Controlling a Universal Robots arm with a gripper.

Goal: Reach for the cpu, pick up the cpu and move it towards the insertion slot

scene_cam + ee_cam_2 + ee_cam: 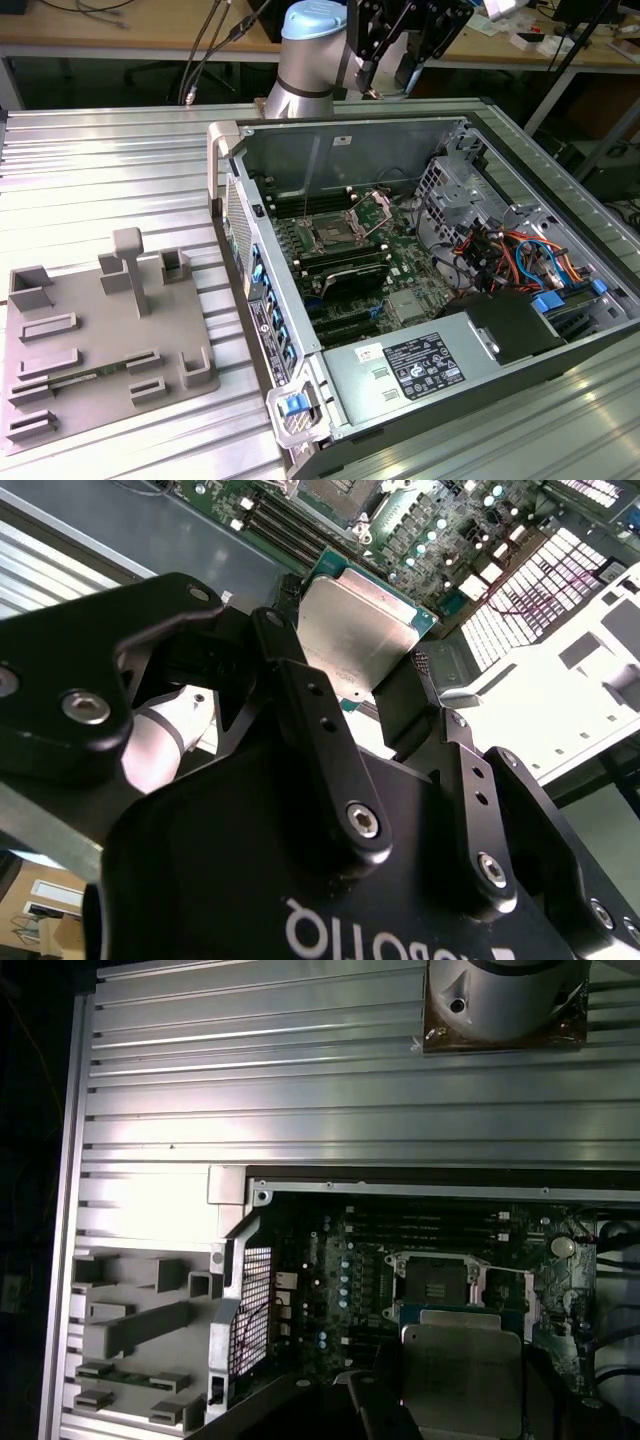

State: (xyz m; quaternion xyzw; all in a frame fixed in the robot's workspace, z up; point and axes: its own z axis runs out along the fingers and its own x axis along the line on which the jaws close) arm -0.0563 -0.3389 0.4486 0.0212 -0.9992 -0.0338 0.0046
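cpu (355, 630) is seen pinched by its edges between the black fingers (405, 705) of the gripper (345, 695) in the second wrist view, held in the air above the motherboard (350, 1260). below it, the insertion slot (432, 1282) is shown open inside the computer case (420, 300).

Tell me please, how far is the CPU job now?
The pick-up looks done: in the second wrist view the gripper is shut on the cpu, lifted above the open case. In hand: carrying it. Left: reaching the insertion slot, which stands open with a dark, empty centre, beside the chip in the first wrist view.
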